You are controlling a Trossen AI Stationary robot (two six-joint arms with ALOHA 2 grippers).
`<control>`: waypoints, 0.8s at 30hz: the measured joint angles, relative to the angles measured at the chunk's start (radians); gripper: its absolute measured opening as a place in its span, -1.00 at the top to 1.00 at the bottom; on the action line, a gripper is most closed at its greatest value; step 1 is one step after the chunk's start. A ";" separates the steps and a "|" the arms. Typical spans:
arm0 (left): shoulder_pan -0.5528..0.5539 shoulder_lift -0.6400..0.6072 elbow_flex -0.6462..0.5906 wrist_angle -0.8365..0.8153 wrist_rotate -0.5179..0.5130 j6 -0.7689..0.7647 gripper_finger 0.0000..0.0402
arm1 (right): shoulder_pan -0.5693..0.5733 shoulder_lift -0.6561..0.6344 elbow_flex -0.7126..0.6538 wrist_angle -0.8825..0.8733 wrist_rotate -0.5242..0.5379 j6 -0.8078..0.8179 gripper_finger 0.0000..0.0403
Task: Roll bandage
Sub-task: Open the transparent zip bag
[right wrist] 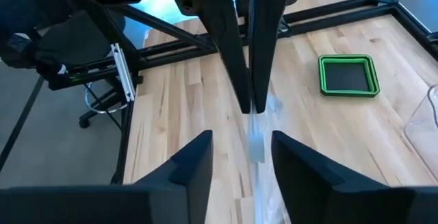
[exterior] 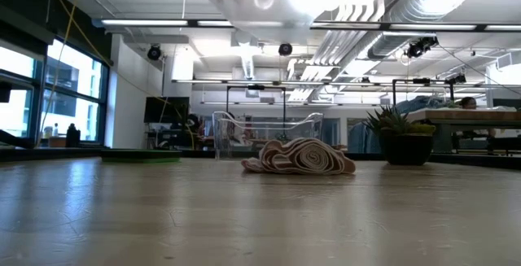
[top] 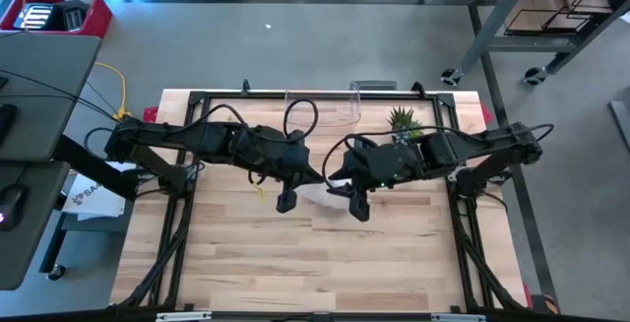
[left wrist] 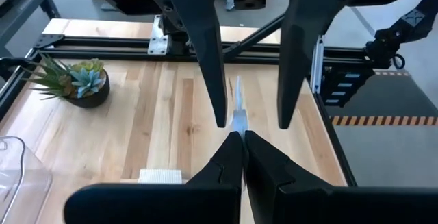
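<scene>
Facing each other over mid-table, both arms hold their grippers close, a clear plastic bag between them. Left gripper (left wrist: 243, 136) has its fingers pressed together on the bag's edge. Right gripper (right wrist: 241, 142) has fingers apart, the bag running through the gap, not pinched. The bandage lies in a spiral roll (exterior: 299, 157) on the wooden table (top: 295, 263), near the potted succulent (top: 403, 120). A green tray (right wrist: 349, 76) sits well apart.
</scene>
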 joint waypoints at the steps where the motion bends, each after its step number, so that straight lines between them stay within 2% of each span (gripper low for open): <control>1: 0.000 0.000 0.000 0.000 0.000 0.000 1.00 | 0.000 0.000 0.000 0.002 0.000 0.000 0.33; 8: 0.000 0.000 0.000 0.016 0.000 0.001 1.00 | -0.004 0.000 0.000 0.002 0.053 -0.001 0.38; 20: 0.000 0.000 0.000 0.014 -0.012 0.001 1.00 | -0.005 0.003 0.000 0.000 0.013 -0.011 0.39; 24: 0.000 0.000 0.000 0.014 -0.017 0.001 1.00 | -0.005 0.005 0.000 0.000 0.004 -0.005 0.46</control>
